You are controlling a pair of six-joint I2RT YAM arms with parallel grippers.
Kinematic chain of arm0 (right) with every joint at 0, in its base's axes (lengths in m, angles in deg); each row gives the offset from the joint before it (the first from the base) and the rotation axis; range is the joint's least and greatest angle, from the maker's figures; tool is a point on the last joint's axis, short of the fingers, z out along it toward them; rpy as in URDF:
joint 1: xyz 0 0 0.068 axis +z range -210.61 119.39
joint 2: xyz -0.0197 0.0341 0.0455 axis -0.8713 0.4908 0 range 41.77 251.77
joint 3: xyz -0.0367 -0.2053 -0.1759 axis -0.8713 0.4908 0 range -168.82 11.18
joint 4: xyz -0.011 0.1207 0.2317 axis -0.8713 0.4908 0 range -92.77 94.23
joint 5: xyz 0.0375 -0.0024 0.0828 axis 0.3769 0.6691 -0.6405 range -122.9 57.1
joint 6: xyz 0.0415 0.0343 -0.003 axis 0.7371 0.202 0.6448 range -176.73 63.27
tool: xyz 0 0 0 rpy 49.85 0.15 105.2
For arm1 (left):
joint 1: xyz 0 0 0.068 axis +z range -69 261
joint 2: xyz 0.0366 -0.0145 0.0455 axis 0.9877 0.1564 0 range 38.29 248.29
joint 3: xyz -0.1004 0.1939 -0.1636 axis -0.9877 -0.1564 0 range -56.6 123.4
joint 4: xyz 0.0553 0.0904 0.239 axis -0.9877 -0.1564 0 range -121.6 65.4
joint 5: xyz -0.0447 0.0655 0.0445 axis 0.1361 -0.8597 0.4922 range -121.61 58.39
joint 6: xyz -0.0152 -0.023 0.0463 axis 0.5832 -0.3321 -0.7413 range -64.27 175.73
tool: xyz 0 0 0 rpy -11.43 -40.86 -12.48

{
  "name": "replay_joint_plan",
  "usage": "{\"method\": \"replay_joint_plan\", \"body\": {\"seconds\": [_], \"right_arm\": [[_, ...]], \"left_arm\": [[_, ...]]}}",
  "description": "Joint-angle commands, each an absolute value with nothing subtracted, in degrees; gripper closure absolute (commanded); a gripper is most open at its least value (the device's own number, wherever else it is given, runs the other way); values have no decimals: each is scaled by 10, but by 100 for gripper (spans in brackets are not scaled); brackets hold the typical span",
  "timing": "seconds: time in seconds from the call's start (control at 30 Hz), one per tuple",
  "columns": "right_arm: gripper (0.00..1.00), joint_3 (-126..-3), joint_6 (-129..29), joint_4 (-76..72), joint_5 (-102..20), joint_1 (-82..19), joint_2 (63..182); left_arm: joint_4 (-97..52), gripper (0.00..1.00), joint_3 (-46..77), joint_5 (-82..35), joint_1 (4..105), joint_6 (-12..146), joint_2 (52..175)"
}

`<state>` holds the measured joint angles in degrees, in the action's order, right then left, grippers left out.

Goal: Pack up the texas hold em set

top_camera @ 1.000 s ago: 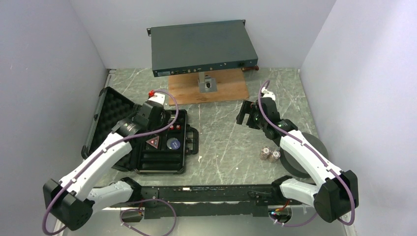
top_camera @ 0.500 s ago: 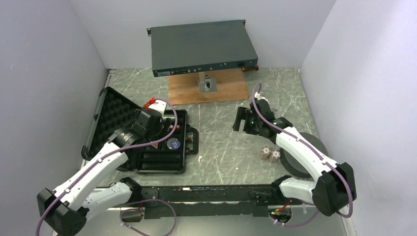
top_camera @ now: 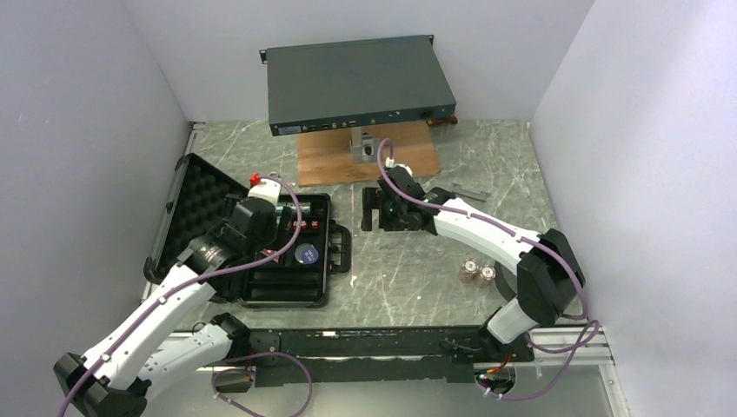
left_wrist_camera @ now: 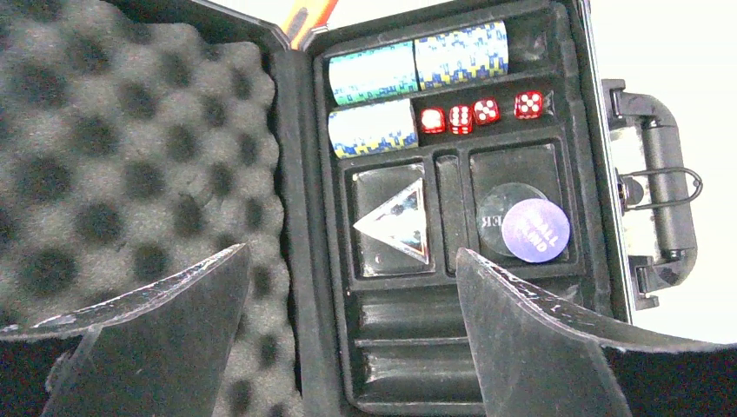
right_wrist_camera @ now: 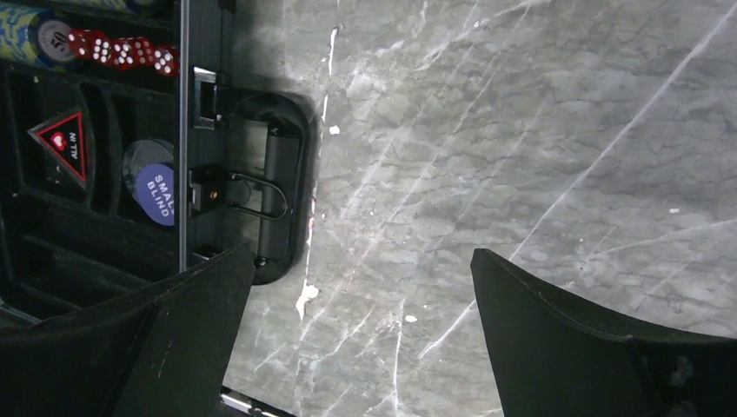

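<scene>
While case (top_camera: 280, 284) lay open, left-centre of top view, left gripper (left_wrist_camera: 348, 261) hovered above tray, jaws wide, empty. Chip stacks (left_wrist_camera: 417, 61), dice (left_wrist_camera: 474, 113), triangle marker (left_wrist_camera: 400, 226) and blue disc (left_wrist_camera: 537, 230) sat in compartments. Right gripper (right_wrist_camera: 361, 256) spread open, empty, over table beside handle (right_wrist_camera: 278, 187). Two loose stacks (top_camera: 478, 274) stood lower right.

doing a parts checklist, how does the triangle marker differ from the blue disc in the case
Shape: the triangle marker has three corners; the blue disc is round. Colour: the marker is red on black, the disc blue. Print: the marker reads ALL IN, the disc SMALL BLIND. The marker lies alone in its compartment; the disc overlaps a second disc. Both lie flat in the open black case.
</scene>
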<state>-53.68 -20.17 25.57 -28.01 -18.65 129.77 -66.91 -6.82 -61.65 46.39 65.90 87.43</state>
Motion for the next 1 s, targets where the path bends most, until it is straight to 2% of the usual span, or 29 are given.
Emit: {"method": "replay_joint_plan", "body": {"seconds": [0.0,0.3,0.47,0.57,0.73,0.83,0.97], "right_arm": [[0,-567,-194,298,-232,-182,1302],[0,-492,-175,415,-138,-183,1212],[0,-470,-119,510,-72,-183,1142],[0,-445,-94,519,-58,-183,1101],[0,-432,-98,478,-84,-183,1076],[0,-431,-115,448,-97,-183,1089],[0,-447,-143,424,-115,-183,1116]], "left_arm": [[-663,7,-69,-654,461,671,850],[-714,0,-56,-774,470,738,840],[-734,0,-40,-790,523,775,833],[-760,0,-15,-816,548,808,826],[-948,0,77,-889,550,956,805],[-1044,0,114,-879,550,1039,781],[-1141,2,103,-866,551,1158,740]]}}
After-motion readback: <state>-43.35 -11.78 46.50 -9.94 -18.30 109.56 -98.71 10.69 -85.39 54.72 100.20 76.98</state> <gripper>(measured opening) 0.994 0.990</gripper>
